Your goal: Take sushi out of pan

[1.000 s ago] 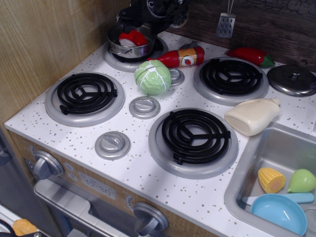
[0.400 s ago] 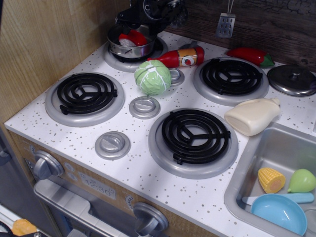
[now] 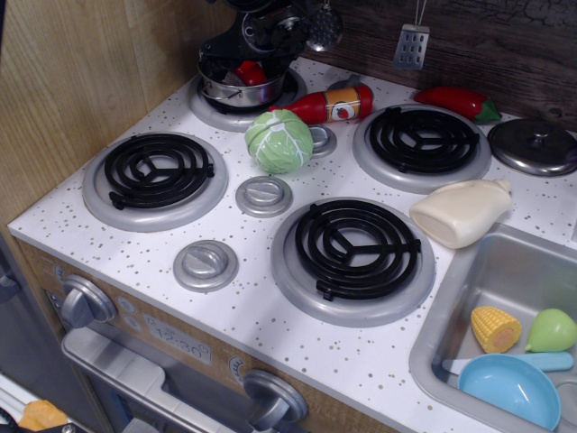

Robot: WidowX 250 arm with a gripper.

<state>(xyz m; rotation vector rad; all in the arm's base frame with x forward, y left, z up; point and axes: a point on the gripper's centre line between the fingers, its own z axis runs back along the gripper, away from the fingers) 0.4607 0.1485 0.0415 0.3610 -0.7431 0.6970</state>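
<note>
The pan [image 3: 236, 93], a small shiny steel pot, stands on the back left burner. The sushi [image 3: 252, 72] lies inside it; part of its red top shows in the middle of the pan. My black gripper [image 3: 236, 65] reaches down from above into the pan's mouth, right at the sushi, and hides most of the inside. The gripper body covers the fingertips, so I cannot tell whether they are shut on the sushi.
A green cabbage [image 3: 280, 141] sits just in front of the pan, and a red ketchup bottle [image 3: 329, 105] lies to its right. A red chili pepper [image 3: 458, 102], a steel lid [image 3: 534, 146] and a cream bottle [image 3: 462, 212] are further right. The sink [image 3: 469, 271] holds toys.
My gripper has moved down and a little left into the pan. It now covers part of the sushi, which showed more fully before.
</note>
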